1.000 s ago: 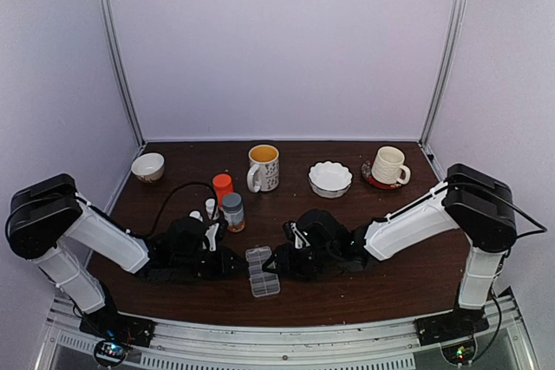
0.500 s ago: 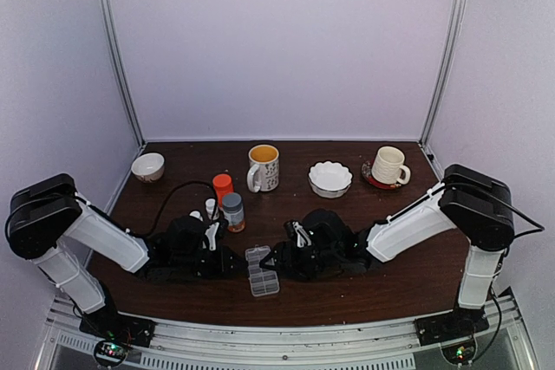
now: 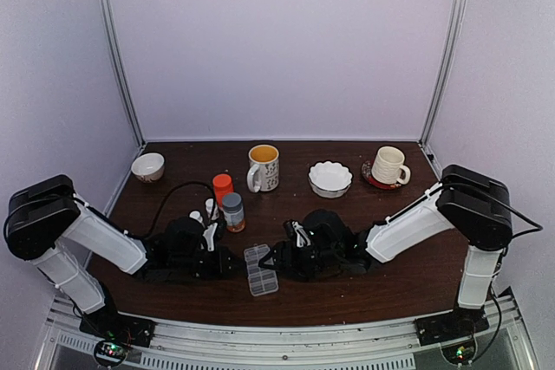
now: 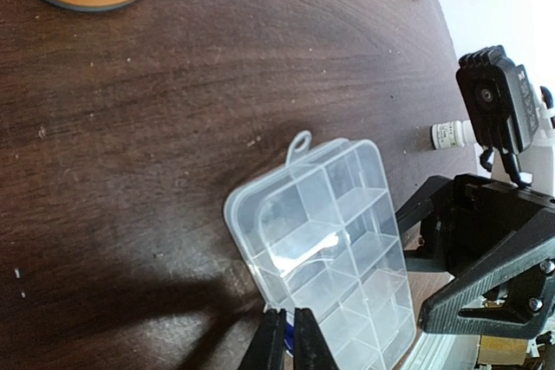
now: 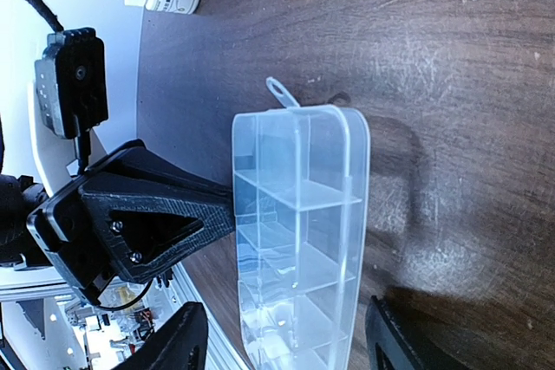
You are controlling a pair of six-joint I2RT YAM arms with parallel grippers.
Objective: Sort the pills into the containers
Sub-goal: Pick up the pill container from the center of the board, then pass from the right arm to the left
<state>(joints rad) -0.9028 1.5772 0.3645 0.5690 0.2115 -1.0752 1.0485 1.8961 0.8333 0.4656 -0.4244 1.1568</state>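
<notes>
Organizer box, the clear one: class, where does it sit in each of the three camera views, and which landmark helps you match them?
Top external: organizer box at lower centre, small.
Left wrist: organizer box at lower centre-right, lying diagonally.
Right wrist: organizer box from centre to the bottom edge, seen side-on.
Shared landmark: the hang tab at its far end, clear in both wrist views.

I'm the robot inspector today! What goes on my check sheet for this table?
Surface: dark wooden table, a bit scuffed.
Job's things: clear organizer box between the arms, lid looks closed, compartments look empty; pills: nothing seen.
Clutter: orange-capped bottle, grey-capped bottle, small white bottle, mug, small bowl, fluted bowl, ribbed cup on saucer.
Claws: left claw shut at the box's edge; right claw open, straddling the box's middle.
Cables: black cable looping above left arm.
Surroundings: pale walls, metal posts.
</notes>
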